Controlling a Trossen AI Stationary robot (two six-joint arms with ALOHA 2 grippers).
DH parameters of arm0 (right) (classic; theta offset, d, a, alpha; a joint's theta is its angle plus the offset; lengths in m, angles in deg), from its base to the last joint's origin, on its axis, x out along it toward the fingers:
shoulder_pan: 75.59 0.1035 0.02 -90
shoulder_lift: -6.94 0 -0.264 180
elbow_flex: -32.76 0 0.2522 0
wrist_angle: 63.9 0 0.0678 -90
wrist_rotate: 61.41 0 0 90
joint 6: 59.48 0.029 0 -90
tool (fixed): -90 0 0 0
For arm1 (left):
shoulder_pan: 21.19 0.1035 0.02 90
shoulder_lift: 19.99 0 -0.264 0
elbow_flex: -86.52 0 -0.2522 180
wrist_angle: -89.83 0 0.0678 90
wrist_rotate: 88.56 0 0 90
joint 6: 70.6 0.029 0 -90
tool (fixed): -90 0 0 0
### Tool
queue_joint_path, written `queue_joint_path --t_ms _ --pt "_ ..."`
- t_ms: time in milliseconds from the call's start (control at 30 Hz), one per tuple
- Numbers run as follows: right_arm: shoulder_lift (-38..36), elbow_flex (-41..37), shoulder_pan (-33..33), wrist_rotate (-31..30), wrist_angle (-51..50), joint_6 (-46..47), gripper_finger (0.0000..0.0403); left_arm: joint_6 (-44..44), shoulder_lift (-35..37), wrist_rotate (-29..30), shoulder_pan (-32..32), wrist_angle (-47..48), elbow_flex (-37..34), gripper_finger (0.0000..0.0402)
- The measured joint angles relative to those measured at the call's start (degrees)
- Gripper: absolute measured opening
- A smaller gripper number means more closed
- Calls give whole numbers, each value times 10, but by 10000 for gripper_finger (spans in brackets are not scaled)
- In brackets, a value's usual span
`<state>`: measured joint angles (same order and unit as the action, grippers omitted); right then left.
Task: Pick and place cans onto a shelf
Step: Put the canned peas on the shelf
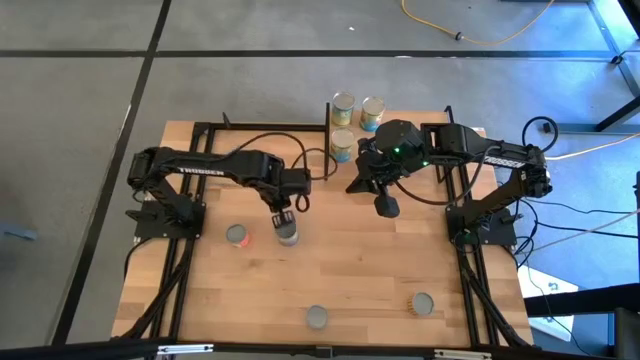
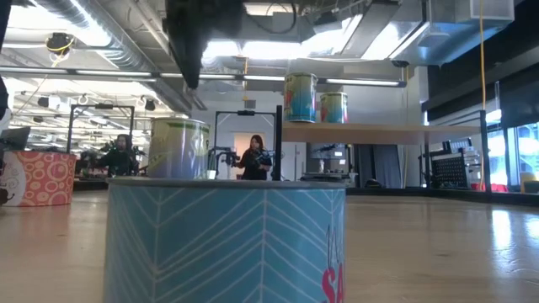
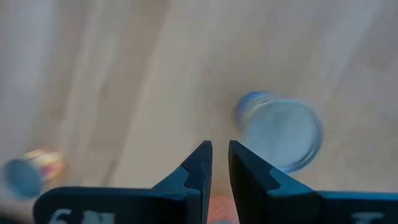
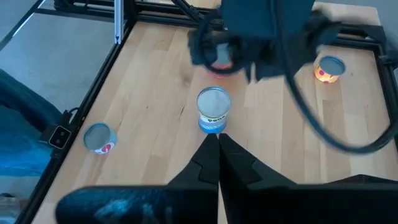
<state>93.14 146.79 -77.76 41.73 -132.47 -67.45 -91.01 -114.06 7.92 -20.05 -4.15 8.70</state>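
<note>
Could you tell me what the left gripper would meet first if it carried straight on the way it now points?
Probably the bare wooden table: the left gripper, slightly open, aims beside the blue can, not at it.

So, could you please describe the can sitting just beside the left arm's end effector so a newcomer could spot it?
Start at the left end effector over the wooden table. The blue-labelled can stands upright on the table directly beside it. Its neighbour has an orange-red label.

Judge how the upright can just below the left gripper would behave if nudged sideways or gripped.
The can stands on its flat end on the table, so a low nudge would probably slide it; a high push might tip it, and then it would roll. Its round metal-looking wall seems stiff and smooth, so the left gripper would probably need a centred squeeze.
</note>
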Motion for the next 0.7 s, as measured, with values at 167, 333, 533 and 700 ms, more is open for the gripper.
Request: queue_joint_path --t_ms 167,333,533,700 --pt "0 0 0 0 3 -4 0 -8 29 76 -13 71 61 47" --pt "0 1 4 0 2 -13 0 -48 99 95 -22 83 68 47" --pt "3 1 15 0 8 -14 0 -65 179 108 -51 84 57 47" --pt "15 1 35 -12 35 -14 0 -92 226 117 -87 99 48 47"
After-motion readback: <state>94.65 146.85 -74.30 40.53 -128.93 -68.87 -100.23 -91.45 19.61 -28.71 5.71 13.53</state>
